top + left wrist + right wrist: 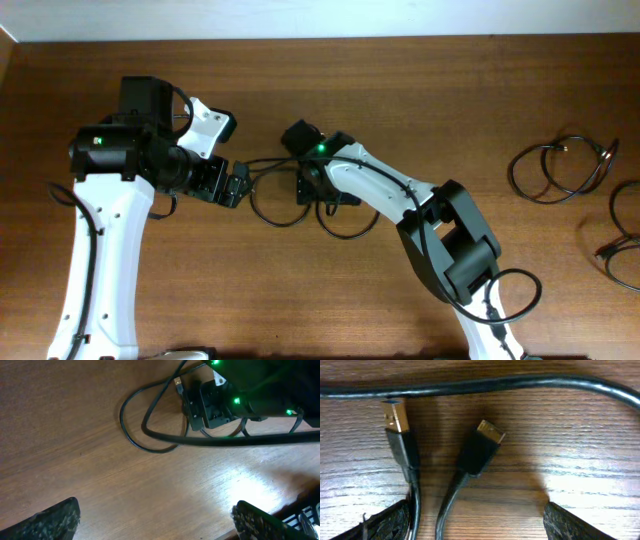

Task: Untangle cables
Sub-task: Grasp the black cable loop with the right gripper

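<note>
A thin black cable (275, 212) lies in loose loops at the table's middle, between my two grippers. My left gripper (236, 184) is open and empty just left of the loops; in its wrist view the loop (131, 435) lies ahead of the open fingers (157, 522). My right gripper (322, 188) is open and low over the cable. Its wrist view shows two metal-tipped plug ends, a USB plug (396, 417) and a smaller plug (487, 435), with both cords running back between the open fingers (475, 520). More cables (560, 168) lie coiled at the far right.
A further black coil (625, 235) lies at the right edge. A loop of the cable (485, 385) on the table crosses the top of the right wrist view, and a thick black arm cable shows in the left wrist view (235, 440). The wooden table (420, 90) ends at a white wall at the back.
</note>
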You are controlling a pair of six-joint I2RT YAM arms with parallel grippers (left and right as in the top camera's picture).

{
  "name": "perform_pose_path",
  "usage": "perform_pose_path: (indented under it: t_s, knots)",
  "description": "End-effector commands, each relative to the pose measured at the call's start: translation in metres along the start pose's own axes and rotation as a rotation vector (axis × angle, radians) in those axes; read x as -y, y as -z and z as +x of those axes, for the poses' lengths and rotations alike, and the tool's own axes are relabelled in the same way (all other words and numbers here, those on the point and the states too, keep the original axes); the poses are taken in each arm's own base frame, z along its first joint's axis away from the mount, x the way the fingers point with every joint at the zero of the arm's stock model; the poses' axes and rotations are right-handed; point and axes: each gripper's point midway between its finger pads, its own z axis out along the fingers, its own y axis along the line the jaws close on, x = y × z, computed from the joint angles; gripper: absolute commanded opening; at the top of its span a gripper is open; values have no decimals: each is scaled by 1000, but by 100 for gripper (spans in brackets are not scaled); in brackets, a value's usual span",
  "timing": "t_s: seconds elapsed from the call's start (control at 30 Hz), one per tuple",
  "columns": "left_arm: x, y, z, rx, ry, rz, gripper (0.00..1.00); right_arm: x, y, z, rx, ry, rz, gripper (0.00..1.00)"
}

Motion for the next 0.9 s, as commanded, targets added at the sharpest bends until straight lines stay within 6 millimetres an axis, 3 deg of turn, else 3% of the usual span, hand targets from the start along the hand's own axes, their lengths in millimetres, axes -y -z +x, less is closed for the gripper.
perform_pose_path:
  t_s: [0.0,0.43,0.87]
  knots:
    - [0,-2,0,-1,-8,14,99,30,-35,17,-48,-7,152,84]
    - [0,-2,0,-1,-8,14,99,51,-33,2,13,-6,240,84]
    - [0,-2,0,-1,-8,14,99,135,-40,-46,-29,-139,239,84]
